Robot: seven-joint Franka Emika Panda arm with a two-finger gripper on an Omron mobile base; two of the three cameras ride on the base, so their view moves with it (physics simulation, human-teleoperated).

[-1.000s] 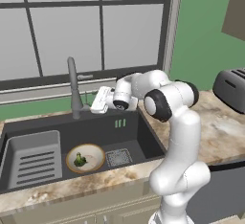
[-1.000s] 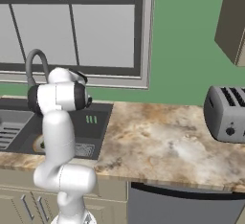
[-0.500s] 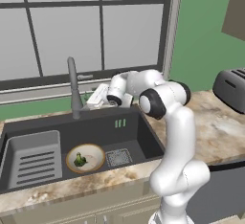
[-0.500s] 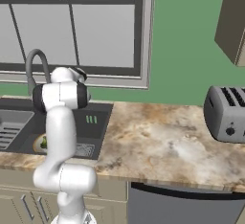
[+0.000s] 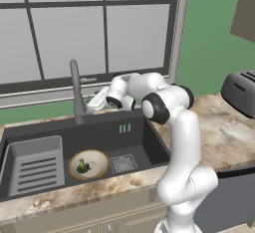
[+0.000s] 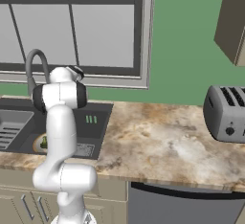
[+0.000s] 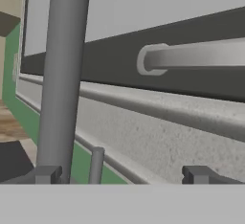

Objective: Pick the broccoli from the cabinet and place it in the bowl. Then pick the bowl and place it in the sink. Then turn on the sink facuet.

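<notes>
Final step by the look of it: tap still to be turned on.

Gripper (image 5: 97,99) at back edge of sink (image 5: 149,142), just beside sink facuet (image 5: 75,90), on its right in left base view. Jaws spread wide, holding nothing. In hand view both tips (image 7: 45,174) at bottom, far apart; faucet neck (image 7: 62,74) runs up frame just above the left tip, not centred between them. Thin short rod (image 7: 96,163) low between the tips, likely the small lever, too small to be sure. Contact with faucet: cannot tell, looks just short.

Key relation: faucet lies ahead and slightly left of gripper centreline as hand camera sees it. Neck long axis upright, roughly parallel to frame's vertical. Lever at the base, low on the neck, on the gripper's side. Judgement: next move needs a small sideways push at the lever, not a clamp on the neck. Risk: nudging the neck instead, or sliding past the thin lever.

Containers:
- Sink: bowl (image 5: 88,164) sits on basin floor, between ribbed rack (image 5: 35,167) on left and drain grate (image 5: 122,163) just beside on right.
- Bowl: broccoli (image 5: 82,166) inside, near centre, stalk orientation unclear.
- In right base view, bowl edge (image 6: 39,144) peeks out left of arm.

Toaster (image 6: 225,113) on counter (image 6: 158,141) well apart to the right, irrelevant to move.
</notes>
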